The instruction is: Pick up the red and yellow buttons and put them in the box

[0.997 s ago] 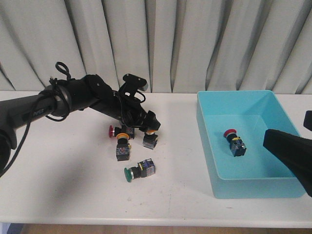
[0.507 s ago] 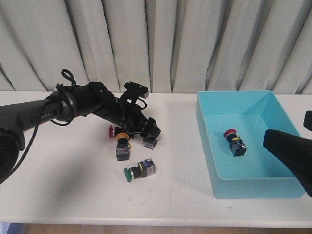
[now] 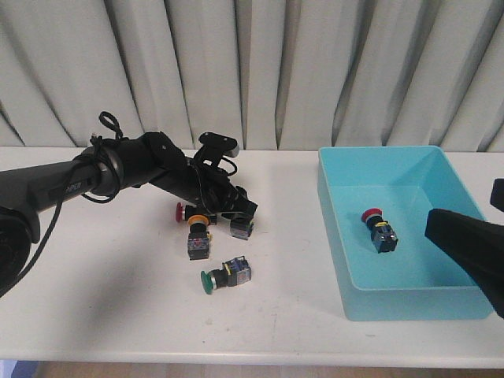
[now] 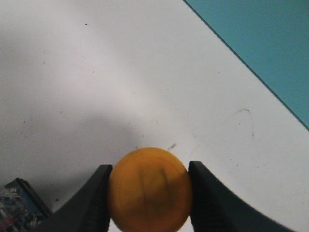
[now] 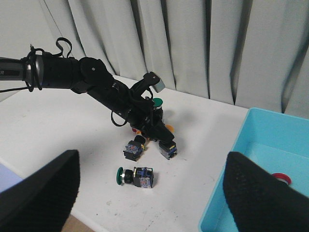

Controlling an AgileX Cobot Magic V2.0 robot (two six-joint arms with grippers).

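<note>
Yellow fills the space between the left gripper's (image 4: 149, 193) fingers (image 4: 89, 203) in the left wrist view, where the round cap of a yellow button (image 4: 149, 189) sits pinched on both sides, low over the white table (image 4: 96, 72). In the front view the same gripper (image 3: 240, 214) is down among the loose cluster, the black body of its button (image 3: 241, 228) showing just under the fingertips; whether that body has left the table cannot be told. Close beside the fingers lie a second yellow-capped button (image 3: 198, 236) and a red button (image 3: 181, 211), with a green-capped button (image 3: 225, 274) a little farther off towards the camera. A red-capped button (image 3: 378, 229) already lies inside the turquoise box (image 3: 335, 236), which stands well apart from the fingers, across bare table. The right gripper's (image 5: 149, 193) fingers stand wide apart and empty, hanging by the box's near corner. The grip appears to bear on the smooth domed cap and not the blocky body, so the piece could slip or swing; the sound course is probably a straight, slow lift, enough to clear the neighbouring buttons without dragging them, then a carry high enough to pass the box wall, with release only once the cap is over the box floor. At least three buttons would then remain on the table.
</note>
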